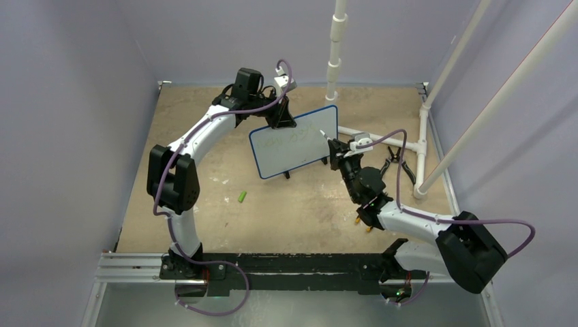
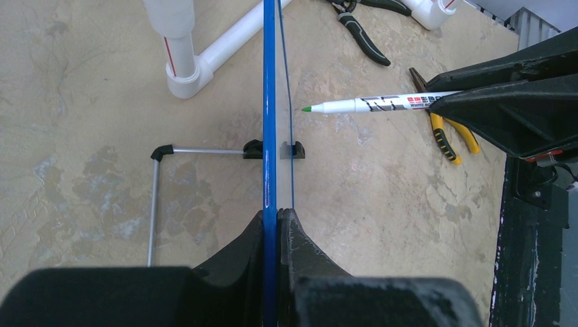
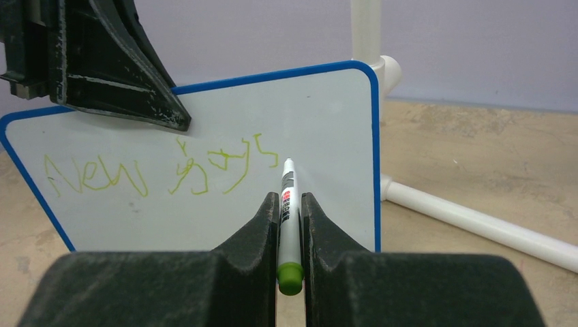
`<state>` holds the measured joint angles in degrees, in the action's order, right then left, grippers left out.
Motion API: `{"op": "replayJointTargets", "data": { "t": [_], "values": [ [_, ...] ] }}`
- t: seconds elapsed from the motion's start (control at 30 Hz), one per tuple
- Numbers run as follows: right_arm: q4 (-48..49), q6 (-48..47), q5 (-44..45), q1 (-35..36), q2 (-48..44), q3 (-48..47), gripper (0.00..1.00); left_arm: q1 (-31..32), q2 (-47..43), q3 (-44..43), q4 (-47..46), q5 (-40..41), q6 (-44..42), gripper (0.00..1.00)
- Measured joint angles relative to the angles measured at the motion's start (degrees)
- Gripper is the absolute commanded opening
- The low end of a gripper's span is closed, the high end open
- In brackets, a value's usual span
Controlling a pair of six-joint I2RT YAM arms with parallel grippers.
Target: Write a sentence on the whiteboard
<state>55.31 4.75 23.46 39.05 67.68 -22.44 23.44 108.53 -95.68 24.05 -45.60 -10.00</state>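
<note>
The whiteboard [image 1: 293, 144], white with a blue frame, stands tilted at the table's middle. My left gripper [image 1: 281, 119] is shut on its top edge. In the left wrist view the board is edge-on [image 2: 270, 102] between my shut jaws [image 2: 276, 214]. The sentence [image 3: 157, 170] is one row of green writing that starts with "New"; it is faint in the top view [image 1: 294, 139]. My right gripper [image 1: 335, 155] is shut on a green-tipped white marker [image 3: 288, 194]. The marker's tip [image 2: 307, 109] points at the board's right part, a small gap from the surface.
A green cap [image 1: 242, 197] lies on the table front left of the board. Black pliers [image 1: 399, 165] and yellow-handled pliers [image 2: 446, 136] lie to the right. A white PVC pipe frame [image 1: 422, 136] stands at the back right. The board's wire stand [image 2: 155, 197] reaches behind it.
</note>
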Motion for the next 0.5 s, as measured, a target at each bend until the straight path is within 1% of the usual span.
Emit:
{"op": "replayJointTargets", "data": {
  "t": [0.5],
  "values": [
    [4.3, -2.0, 1.5, -0.3, 3.7, -1.4, 0.0, 0.0, 0.0, 0.0, 0.0, 0.0, 0.0, 0.0]
  ]
}}
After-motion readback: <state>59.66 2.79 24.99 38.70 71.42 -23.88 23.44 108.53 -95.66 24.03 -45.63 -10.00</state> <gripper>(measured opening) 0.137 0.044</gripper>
